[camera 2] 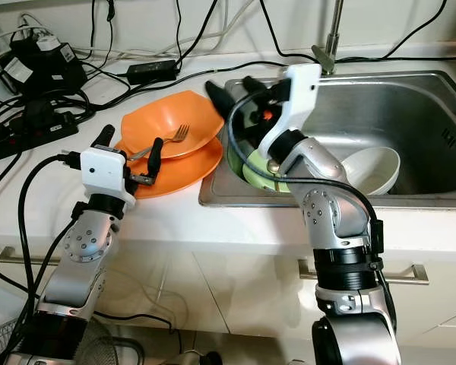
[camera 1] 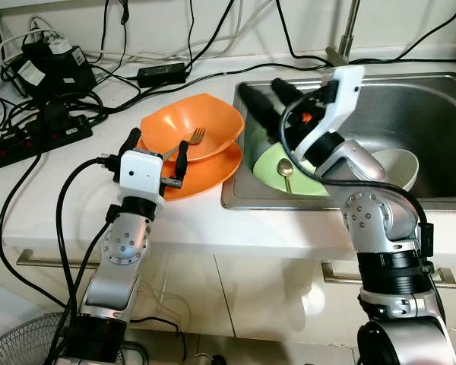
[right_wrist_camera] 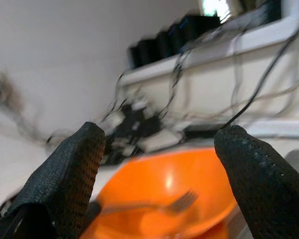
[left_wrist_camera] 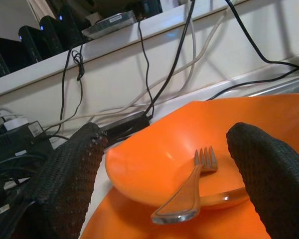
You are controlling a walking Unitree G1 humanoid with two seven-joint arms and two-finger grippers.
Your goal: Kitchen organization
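Observation:
An orange bowl (camera 1: pixel 201 118) sits on an orange plate (camera 1: pixel 205 173) on the white counter, left of the sink. A metal fork (camera 1: pixel 188 141) lies in the bowl, tines pointing away from me. My left gripper (camera 1: pixel 156 146) is open at the near left rim of the dishes, its fingers apart around nothing; its wrist view looks at the fork (left_wrist_camera: pixel 189 191) and bowl (left_wrist_camera: pixel 154 149). My right gripper (camera 1: pixel 264 92) is open above the sink's left edge, pointing toward the orange bowl (right_wrist_camera: pixel 174 181). In the sink lie a green plate (camera 1: pixel 270 169) with a spoon (camera 1: pixel 286 168) and a white bowl (camera 1: pixel 401 163).
The steel sink (camera 1: pixel 418 106) has a faucet (camera 1: pixel 348 30) behind it. Power strips, adapters and black cables (camera 1: pixel 42 114) crowd the counter's left and back. A fan guard (camera 1: pixel 23 346) stands on the floor at the lower left, before the cabinet drawers (camera 1: pixel 235 281).

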